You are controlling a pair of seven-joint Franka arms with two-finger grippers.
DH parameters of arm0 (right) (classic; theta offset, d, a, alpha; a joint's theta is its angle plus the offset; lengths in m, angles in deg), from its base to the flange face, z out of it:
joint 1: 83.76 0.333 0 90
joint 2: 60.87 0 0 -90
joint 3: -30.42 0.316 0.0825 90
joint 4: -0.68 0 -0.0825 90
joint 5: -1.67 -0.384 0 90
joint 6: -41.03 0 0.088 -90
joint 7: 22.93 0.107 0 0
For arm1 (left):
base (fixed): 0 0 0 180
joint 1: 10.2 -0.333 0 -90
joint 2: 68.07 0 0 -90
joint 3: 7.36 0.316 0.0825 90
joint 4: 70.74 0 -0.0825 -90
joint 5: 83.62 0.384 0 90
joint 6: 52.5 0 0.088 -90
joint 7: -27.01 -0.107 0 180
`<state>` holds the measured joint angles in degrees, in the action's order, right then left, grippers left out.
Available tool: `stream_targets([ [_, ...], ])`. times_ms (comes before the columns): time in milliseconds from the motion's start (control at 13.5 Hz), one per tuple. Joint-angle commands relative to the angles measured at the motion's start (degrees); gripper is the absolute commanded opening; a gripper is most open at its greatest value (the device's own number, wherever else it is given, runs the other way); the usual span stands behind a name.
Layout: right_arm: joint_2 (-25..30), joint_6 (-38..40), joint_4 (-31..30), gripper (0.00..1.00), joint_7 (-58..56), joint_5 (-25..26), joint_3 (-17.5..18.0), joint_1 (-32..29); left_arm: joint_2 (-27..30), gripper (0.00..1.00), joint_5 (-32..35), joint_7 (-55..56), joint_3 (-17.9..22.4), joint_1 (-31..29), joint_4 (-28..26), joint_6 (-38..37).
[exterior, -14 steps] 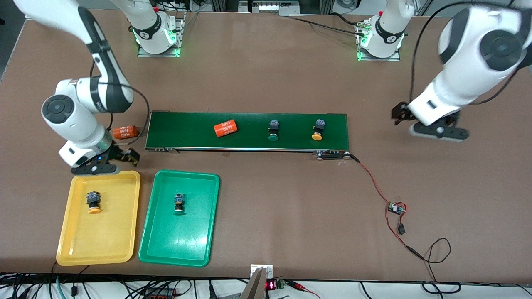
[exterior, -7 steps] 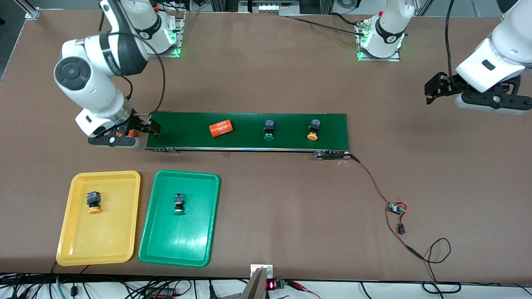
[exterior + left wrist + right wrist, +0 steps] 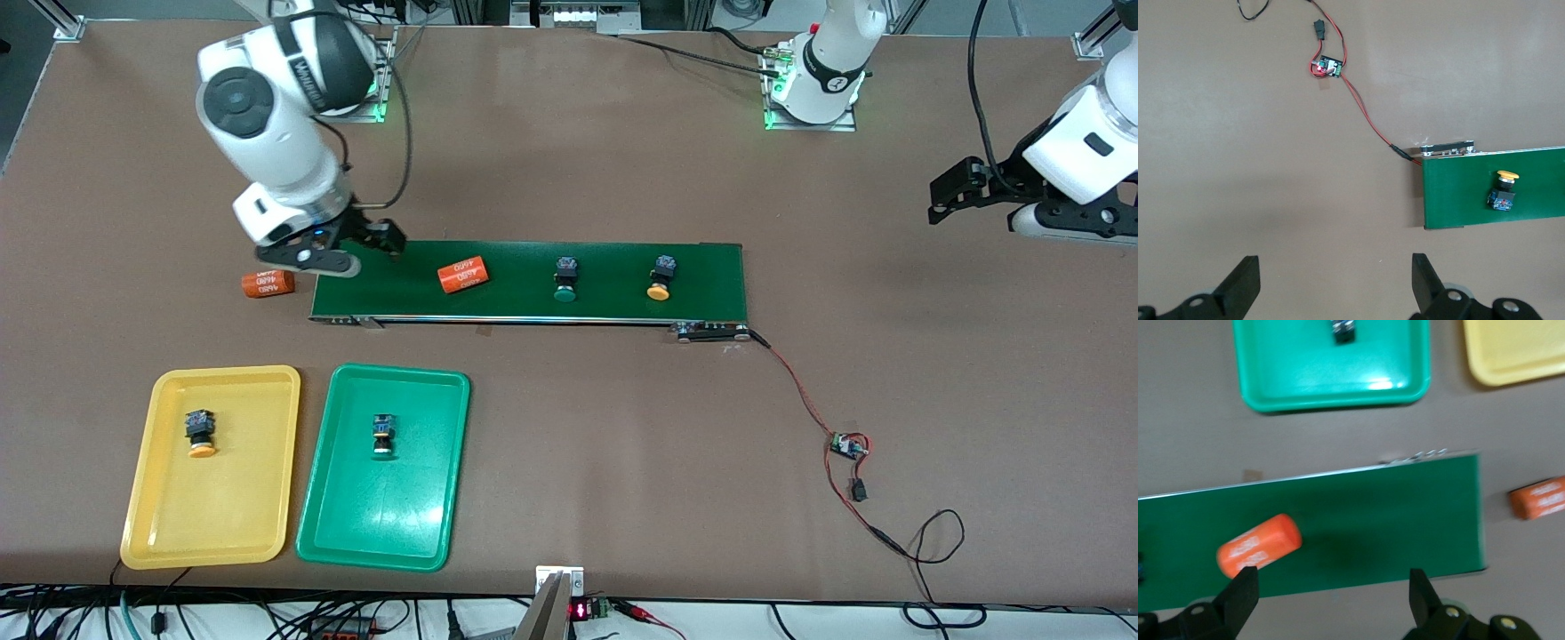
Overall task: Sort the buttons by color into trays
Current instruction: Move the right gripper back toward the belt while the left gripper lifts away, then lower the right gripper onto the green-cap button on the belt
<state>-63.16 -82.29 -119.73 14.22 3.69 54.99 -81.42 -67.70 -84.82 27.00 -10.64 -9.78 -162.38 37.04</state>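
Overhead, right arm reaching down from its base at the table's top edge, right gripper (image 3: 356, 253) hanging over the right-arm end of the long dark-green conveyor belt (image 3: 533, 302), fingers (image 3: 1238, 597) spread wide, holding nothing. Left arm folded back near the table's left-arm edge, waiting; left gripper (image 3: 978, 191) over bare brown table (image 3: 569, 169), well apart from the belt's end, fingers (image 3: 1241, 287) likewise wide apart and empty.

On the belt, toward its left-arm end: yellow-orange-capped push-button switch with black-and-blue body (image 3: 660, 277), lying with its cap toward the belt's front-camera edge. Just beside it, toward the middle of the belt: green-capped push-button switch (image 3: 564, 279), lying the same way. Closer to the right-arm end of the belt: orange cylinder printed with white numbers (image 3: 463, 274), on its side, slightly skewed. Second orange numbered cylinder (image 3: 268, 284) on the table, just off the belt's right-arm end.

Near the table's front-camera edge, at the right-arm end: shallow yellow plastic tray with rounded corners (image 3: 151, 533), one yellow-orange-capped button (image 3: 199, 434) in it, near the edge that faces the belt. Beside it: shallow green plastic tray (image 3: 418, 533), one green-capped button (image 3: 382, 436) lying in it, about midway across. Small circuit board with red and black wires (image 3: 849, 446) on the table, tied to the belt's left-arm end.
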Motion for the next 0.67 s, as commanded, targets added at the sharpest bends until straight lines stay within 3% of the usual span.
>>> stream_targets([
  [0, 1.49, -4.47, -3.51, 1.0, 6.6, -0.96, 2.24, 0.9, 0.51, 1.0, -0.39, 2.82, 0.99, 2.03, 1.38, -2.52],
  [296, 0.44, -7.29, -4.04, 1.0, 11.09, 0.18, 2.5, 5.12, 0.33, 1.0, -0.3, 2.65, 1.0, 2.3, 1.82, -2.61],
  [444, -1.14, -7.47, -3.95, 1.0, 14.77, 5.69, 2.77, 6.27, 0.16, 1.0, -0.3, 2.65, 0.99, 2.47, 2.43, -2.52],
  [592, -2.81, -8.26, -3.69, 1.0, 19.44, 8.09, 2.86, 7.94, -0.19, 1.0, -0.39, 2.74, 0.99, 2.3, 3.05, -2.61],
])
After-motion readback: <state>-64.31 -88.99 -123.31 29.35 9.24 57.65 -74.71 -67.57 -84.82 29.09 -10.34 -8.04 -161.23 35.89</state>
